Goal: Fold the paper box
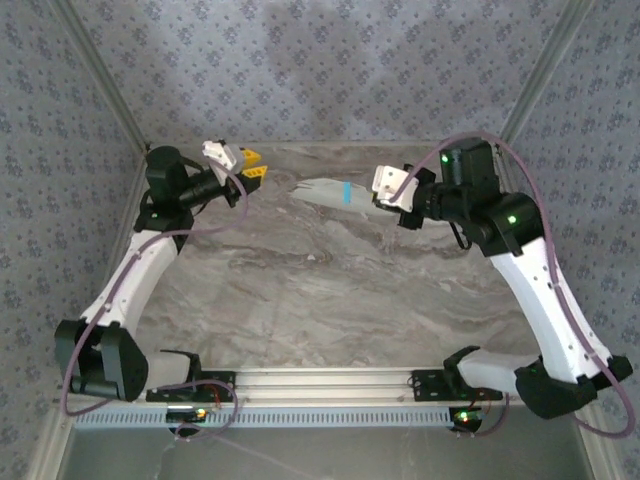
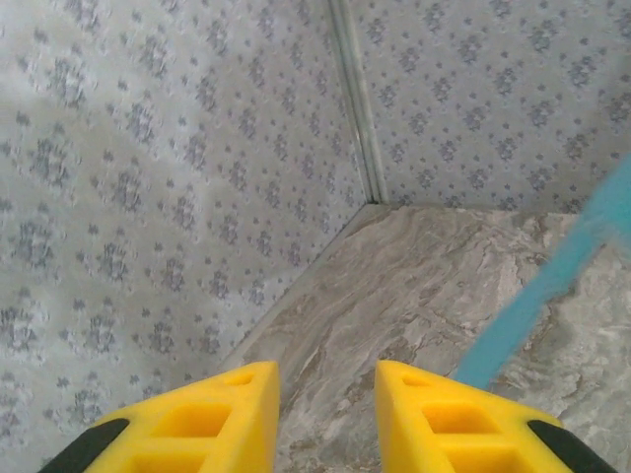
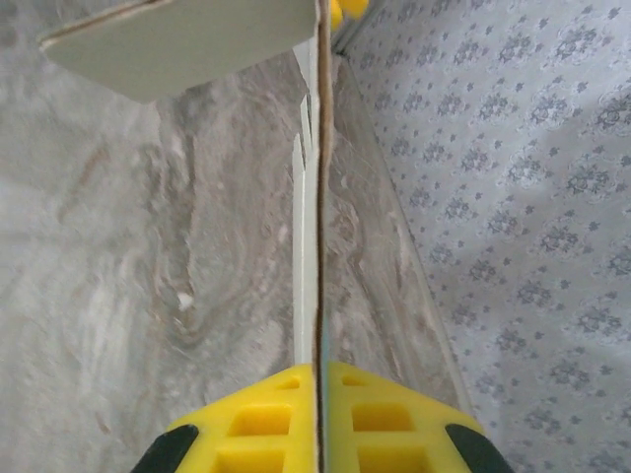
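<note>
The paper box point(image 1: 325, 190) is held above the back of the table, a pale flat sheet with a light blue strip across it. My right gripper point(image 1: 380, 203) is shut on its right end. In the right wrist view the card point(image 3: 317, 197) runs edge-on away from the closed yellow fingers point(image 3: 317, 382), and a beige flap point(image 3: 187, 39) spreads out at the top left. My left gripper point(image 1: 254, 166) hangs to the left of the box, apart from it. It stands open point(image 2: 325, 384) with bare table between the fingers, and a blue edge of the box point(image 2: 552, 296) passes on its right.
Patterned fabric walls point(image 1: 330, 70) close in the back and sides of the marble table point(image 1: 330, 300), meeting at metal corner posts point(image 2: 355, 108). An aluminium rail point(image 1: 320, 385) with both arm bases runs along the near edge.
</note>
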You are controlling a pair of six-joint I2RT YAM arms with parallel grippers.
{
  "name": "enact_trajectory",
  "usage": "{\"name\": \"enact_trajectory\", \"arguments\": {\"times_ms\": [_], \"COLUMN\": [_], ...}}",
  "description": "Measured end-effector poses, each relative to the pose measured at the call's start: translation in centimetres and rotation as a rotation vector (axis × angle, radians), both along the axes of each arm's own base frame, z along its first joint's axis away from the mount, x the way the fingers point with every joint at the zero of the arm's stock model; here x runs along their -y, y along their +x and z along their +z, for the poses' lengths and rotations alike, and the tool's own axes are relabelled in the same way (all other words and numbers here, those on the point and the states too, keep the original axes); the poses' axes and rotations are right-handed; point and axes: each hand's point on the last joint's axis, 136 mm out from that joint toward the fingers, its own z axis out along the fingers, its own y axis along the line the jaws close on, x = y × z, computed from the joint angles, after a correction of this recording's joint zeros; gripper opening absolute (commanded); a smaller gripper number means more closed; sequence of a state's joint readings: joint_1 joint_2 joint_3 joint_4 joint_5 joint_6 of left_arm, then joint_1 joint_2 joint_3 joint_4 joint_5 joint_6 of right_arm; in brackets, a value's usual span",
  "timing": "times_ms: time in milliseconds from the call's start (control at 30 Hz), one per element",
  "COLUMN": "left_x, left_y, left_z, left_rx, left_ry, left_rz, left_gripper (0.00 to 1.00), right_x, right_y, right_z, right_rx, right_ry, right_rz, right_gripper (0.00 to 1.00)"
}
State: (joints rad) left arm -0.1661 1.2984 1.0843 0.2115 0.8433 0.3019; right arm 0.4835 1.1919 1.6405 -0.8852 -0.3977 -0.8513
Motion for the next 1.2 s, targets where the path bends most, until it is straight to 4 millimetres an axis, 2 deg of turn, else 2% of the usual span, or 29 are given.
{"name": "enact_trajectory", "arguments": {"times_ms": [133, 233, 300, 400, 467, 567, 700, 867, 933, 1067, 1200], "left_x": [1.1, 2.3, 3.1, 5.5, 7.5, 9.2, 8.9, 9.4, 9.4, 8.1, 6.0], "left_y": [0.8, 0.2, -1.0, -4.1, -6.7, -9.4, -10.6, -11.4, -11.5, -9.8, -8.0], "left_z": [-1.1, -0.9, -0.5, -0.1, -0.4, -1.0, -2.3, -2.7, -2.7, -2.6, -2.2], "left_rx": [-0.075, -0.11, -0.123, -0.141, -0.166, -0.199, -0.233, -0.231, -0.226, -0.201, -0.155], "left_ry": [0.003, 0.014, 0.019, 0.03, 0.037, 0.046, 0.05, 0.06, 0.065, 0.065, 0.067], "left_rz": [-0.095, -0.22, -0.302, -0.438, -0.536, -0.626, -0.631, -0.654, -0.653, -0.588, -0.487], "left_gripper": [0.29, 0.28, 0.28, 0.28, 0.28, 0.26, 0.24, 0.19, 0.14, 0.1, 0.16], "right_x": [-0.3, -0.2, 0.0, 0.3, 0.7, 1.1, 1.6, 1.6, 1.4, 1.3, 1.5], "right_y": [-2.2, -2.9, -3.1, -3.0, -3.0, -2.8, -2.5, -2.0, -2.0, -2.4, -3.1], "right_z": [1.5, 1.7, 1.5, 0.6, -0.1, -0.7, -1.0, -1.4, -1.6, -1.9, -1.9], "right_rx": [-0.071, -0.125, -0.148, -0.166, -0.174, -0.173, -0.156, -0.151, -0.154, -0.155, -0.149], "right_ry": [0.113, 0.154, 0.158, 0.127, 0.095, 0.061, 0.033, 0.009, 0.002, -0.015, -0.025], "right_rz": [0.019, 0.002, -0.019, -0.063, -0.092, -0.123, -0.151, -0.163, -0.155, -0.14, -0.126], "right_gripper": [0.0, 0.0, 0.0, 0.0, 0.0, 0.0, 0.0, 0.0, 0.0, 0.0, 0.0]}}
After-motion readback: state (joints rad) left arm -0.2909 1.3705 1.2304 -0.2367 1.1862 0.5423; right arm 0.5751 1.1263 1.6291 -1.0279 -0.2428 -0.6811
